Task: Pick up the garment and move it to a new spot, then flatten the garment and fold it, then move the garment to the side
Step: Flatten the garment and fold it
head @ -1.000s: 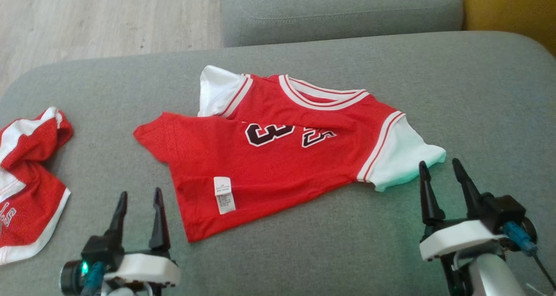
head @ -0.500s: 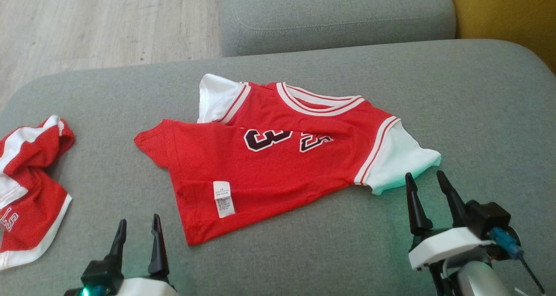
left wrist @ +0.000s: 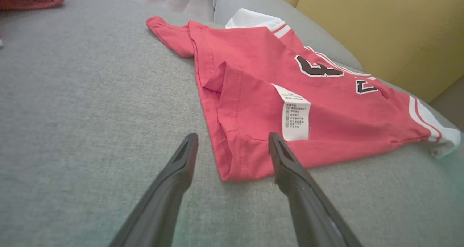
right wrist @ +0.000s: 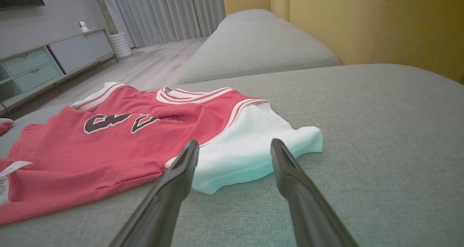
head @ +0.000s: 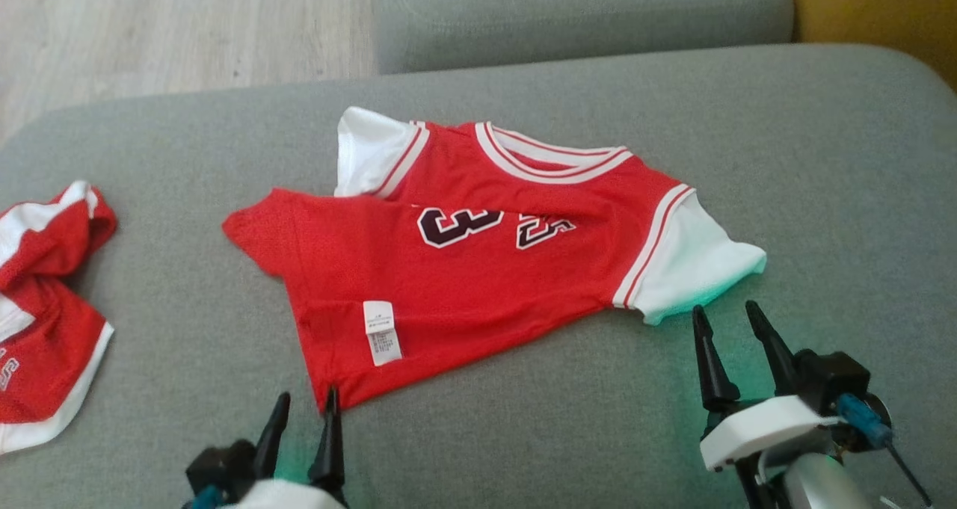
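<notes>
The garment point(head: 463, 270) is a red jersey with white sleeves, dark numerals and a white care label, lying partly folded over on the grey sofa cushion point(head: 568, 427). My left gripper point(head: 306, 412) stands open at the jersey's near bottom corner. In the left wrist view that corner point(left wrist: 243, 167) lies between the open fingers point(left wrist: 181, 160) of the left gripper point(left wrist: 232, 141). My right gripper point(head: 725, 318) is open just below the white right sleeve point(head: 695, 270). In the right wrist view the right gripper point(right wrist: 233, 145) frames the sleeve's point(right wrist: 253, 145) near edge without touching it.
A second red and white garment point(head: 45, 307) lies crumpled at the cushion's left edge. Another grey cushion point(head: 583, 8) sits behind, with wooden floor point(head: 179, 23) at the far left and yellow upholstery point(head: 882, 8) at the far right.
My left gripper has moved right toward the jersey's bottom corner and now straddles it. My right gripper has drawn slightly back and left. The head camera shifted a little.
</notes>
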Controlling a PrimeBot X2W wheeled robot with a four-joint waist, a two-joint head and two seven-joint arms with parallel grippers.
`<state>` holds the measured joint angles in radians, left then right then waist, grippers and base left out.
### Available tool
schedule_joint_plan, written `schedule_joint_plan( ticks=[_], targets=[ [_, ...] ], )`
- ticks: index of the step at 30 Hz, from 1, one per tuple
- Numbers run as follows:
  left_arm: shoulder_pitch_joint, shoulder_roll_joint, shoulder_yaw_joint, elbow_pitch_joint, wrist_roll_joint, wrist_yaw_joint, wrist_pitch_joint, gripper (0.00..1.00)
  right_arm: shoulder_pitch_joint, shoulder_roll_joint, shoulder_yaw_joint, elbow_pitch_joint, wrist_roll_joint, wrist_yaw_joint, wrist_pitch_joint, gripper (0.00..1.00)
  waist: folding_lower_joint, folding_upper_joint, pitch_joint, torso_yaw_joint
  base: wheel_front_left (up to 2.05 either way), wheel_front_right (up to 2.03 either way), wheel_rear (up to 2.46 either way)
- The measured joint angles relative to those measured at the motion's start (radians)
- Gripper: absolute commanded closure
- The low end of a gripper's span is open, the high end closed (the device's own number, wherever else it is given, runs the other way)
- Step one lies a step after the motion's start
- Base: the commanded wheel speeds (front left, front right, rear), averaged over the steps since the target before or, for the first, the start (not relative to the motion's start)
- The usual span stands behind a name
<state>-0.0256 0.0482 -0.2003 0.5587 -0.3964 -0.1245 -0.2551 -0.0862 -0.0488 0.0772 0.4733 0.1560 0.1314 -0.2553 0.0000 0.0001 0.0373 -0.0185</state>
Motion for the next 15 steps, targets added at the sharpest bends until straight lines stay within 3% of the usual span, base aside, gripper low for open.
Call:
schedule_joint_plan(
  ticks=[9, 15],
  targets=[
    [-0.102, 0.003, -0.097, 0.052, -0.119, -0.007, 0.0, 0.0, -0.002, 0.0, -0.019, 0.0, -0.017, 0.0, 0.0, 0.0, 0.0001, 0.0, 0.056, -0.028, 0.0, 0.0, 0.0],
    [-0.117, 0.016, -0.073, 0.074, -0.139, -0.008, 0.0, 0.0, -0.005, 0.0, -0.021, -0.001, -0.018, 0.0, 0.0, 0.0, 0.0001, 0.0, 0.075, -0.035, 0.0, 0.0, 0.0]
  ],
)
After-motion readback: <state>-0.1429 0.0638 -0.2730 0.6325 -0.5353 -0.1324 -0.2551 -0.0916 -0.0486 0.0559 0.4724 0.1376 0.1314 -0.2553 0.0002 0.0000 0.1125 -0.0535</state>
